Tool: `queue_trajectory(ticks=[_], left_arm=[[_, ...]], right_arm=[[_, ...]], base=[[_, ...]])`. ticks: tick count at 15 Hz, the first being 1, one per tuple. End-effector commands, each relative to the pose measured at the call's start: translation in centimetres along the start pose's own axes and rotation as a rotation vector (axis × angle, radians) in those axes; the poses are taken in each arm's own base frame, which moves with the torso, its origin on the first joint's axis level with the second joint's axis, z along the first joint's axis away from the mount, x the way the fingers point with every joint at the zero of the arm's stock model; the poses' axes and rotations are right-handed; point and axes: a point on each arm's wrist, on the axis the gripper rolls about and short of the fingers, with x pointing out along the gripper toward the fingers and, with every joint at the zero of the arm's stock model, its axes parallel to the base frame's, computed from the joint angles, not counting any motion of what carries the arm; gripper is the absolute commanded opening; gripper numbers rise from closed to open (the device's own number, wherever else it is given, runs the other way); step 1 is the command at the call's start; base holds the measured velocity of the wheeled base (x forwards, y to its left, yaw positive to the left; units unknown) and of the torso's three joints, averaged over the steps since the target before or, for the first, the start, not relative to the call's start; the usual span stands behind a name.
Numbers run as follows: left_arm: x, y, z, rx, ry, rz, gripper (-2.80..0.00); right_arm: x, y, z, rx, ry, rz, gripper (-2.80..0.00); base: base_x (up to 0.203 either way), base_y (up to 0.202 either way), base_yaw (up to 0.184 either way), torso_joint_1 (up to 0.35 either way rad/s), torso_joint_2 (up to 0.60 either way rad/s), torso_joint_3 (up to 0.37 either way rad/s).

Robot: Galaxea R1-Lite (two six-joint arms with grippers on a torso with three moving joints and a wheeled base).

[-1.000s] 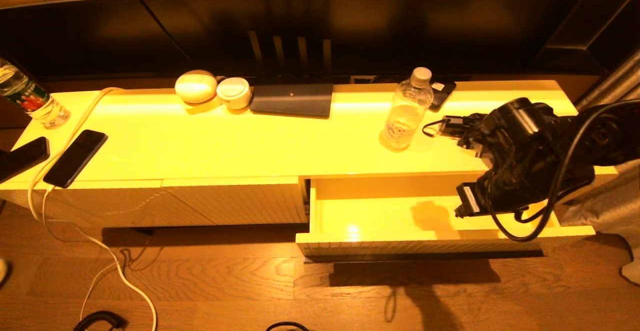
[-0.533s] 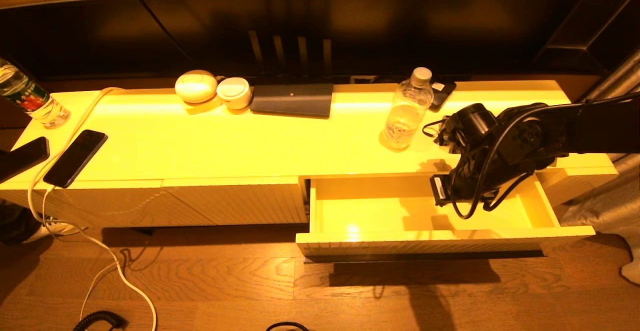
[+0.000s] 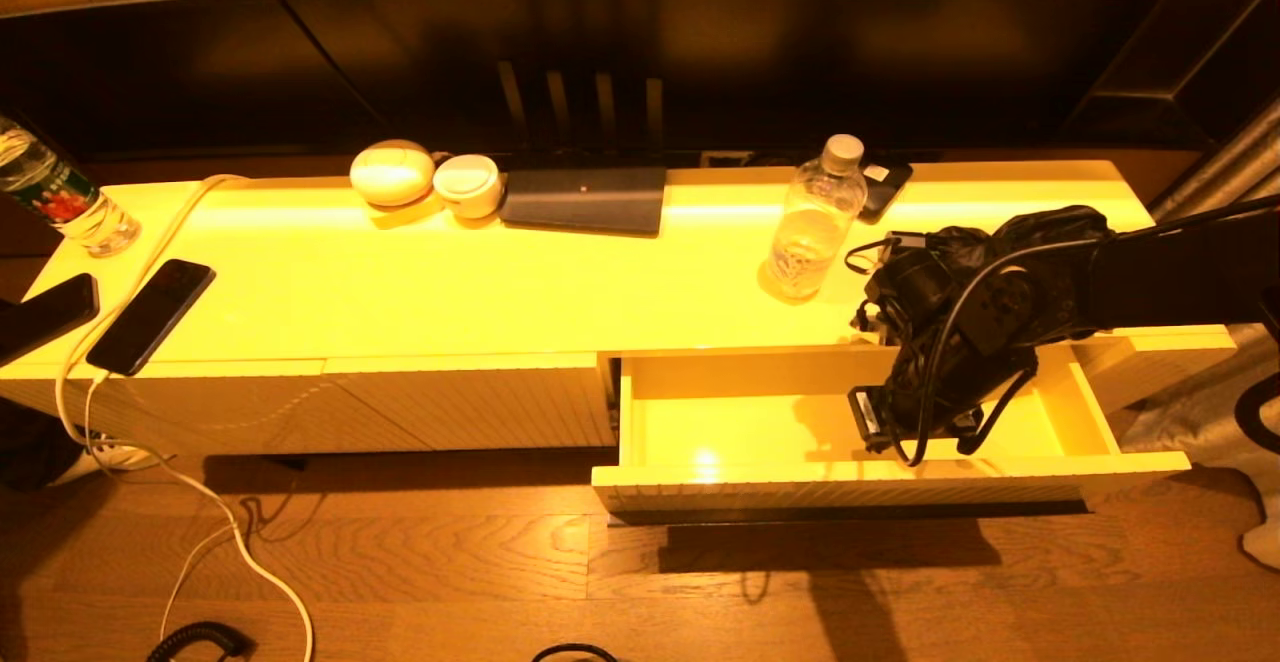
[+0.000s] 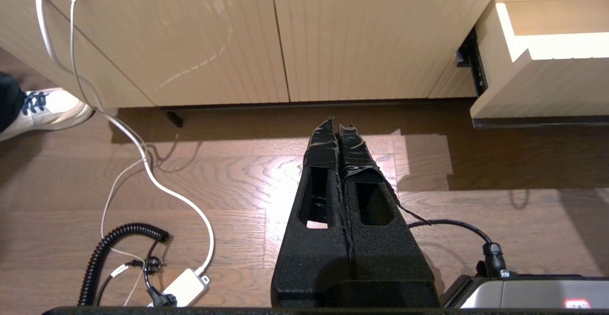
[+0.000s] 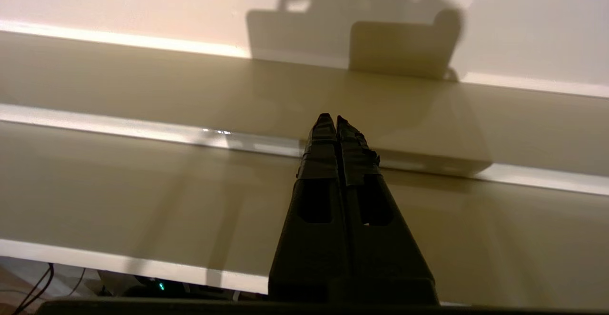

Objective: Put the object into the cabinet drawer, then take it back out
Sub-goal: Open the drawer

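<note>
The cabinet drawer (image 3: 760,490) stands pulled out at the right, and its visible glossy cream-yellow floor is bare. My right arm (image 3: 945,342) reaches down into its right half. In the right wrist view the right gripper (image 5: 337,117) is shut with nothing between its fingers, just above the drawer's floor. A clear water bottle (image 3: 812,222) stands on the cabinet top behind the drawer. Which thing is the task's object I cannot tell. My left gripper (image 4: 338,123) is shut and empty over the wooden floor in front of the ribbed panels (image 4: 200,44), left of the drawer (image 4: 537,82).
On the cabinet top are a dark router (image 3: 585,200), two round white items (image 3: 392,173), a phone (image 3: 885,187) behind the bottle, another bottle (image 3: 55,197) and two phones (image 3: 150,314) at the left. White cables (image 3: 200,502) trail over the floor; a shoe (image 4: 40,113) stands nearby.
My right arm has swung left from the drawer's right end and dropped lower into the drawer. Nothing on the cabinet top has moved.
</note>
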Motion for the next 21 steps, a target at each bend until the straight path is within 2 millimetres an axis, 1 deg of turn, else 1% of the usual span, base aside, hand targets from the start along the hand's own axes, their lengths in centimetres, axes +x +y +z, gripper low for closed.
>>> queue_trajectory(ticks=[1,4,5,10,16,18,19,21], left_arm=[[0.0,0.0,0.0,0.000,0.001,0.000,-2.80],[0.0,0.0,0.0,0.000,0.001,0.000,-2.80],[0.0,0.0,-0.1,0.000,0.002,0.000,-2.80],[0.0,0.0,0.0,0.000,0.001,0.000,-2.80],[0.0,0.0,0.0,0.000,0.001,0.000,-2.80],[0.0,0.0,0.0,0.000,0.001,0.000,-2.80],[0.0,0.0,0.0,0.000,0.001,0.000,-2.80],[0.0,0.0,0.0,0.000,0.001,0.000,-2.80]], right_arm=[[-0.1,0.0,-0.5,-0.003,0.040,-0.009,-2.80],[-0.2,0.0,-1.6,-0.010,0.120,-0.025,-2.80],[-0.1,0.0,-2.2,-0.015,0.154,-0.033,-2.80],[0.0,0.3,-4.5,-0.027,0.230,-0.047,-2.80],[0.7,0.5,-8.0,-0.058,0.349,-0.068,-2.80],[0.8,0.7,-8.2,-0.065,0.354,-0.068,-2.80],[0.7,0.8,-8.1,-0.064,0.342,-0.066,-2.80],[-0.1,0.8,-7.7,-0.043,0.308,-0.062,-2.80]], base=[[0.000,0.000,0.000,0.000,0.00,0.000],[0.000,0.000,0.000,0.000,0.00,0.000],[0.000,0.000,0.000,0.000,0.00,0.000],[0.000,0.000,0.000,0.000,0.00,0.000],[0.000,0.000,0.000,0.000,0.00,0.000],[0.000,0.000,0.000,0.000,0.00,0.000],[0.000,0.000,0.000,0.000,0.00,0.000],[0.000,0.000,0.000,0.000,0.00,0.000]])
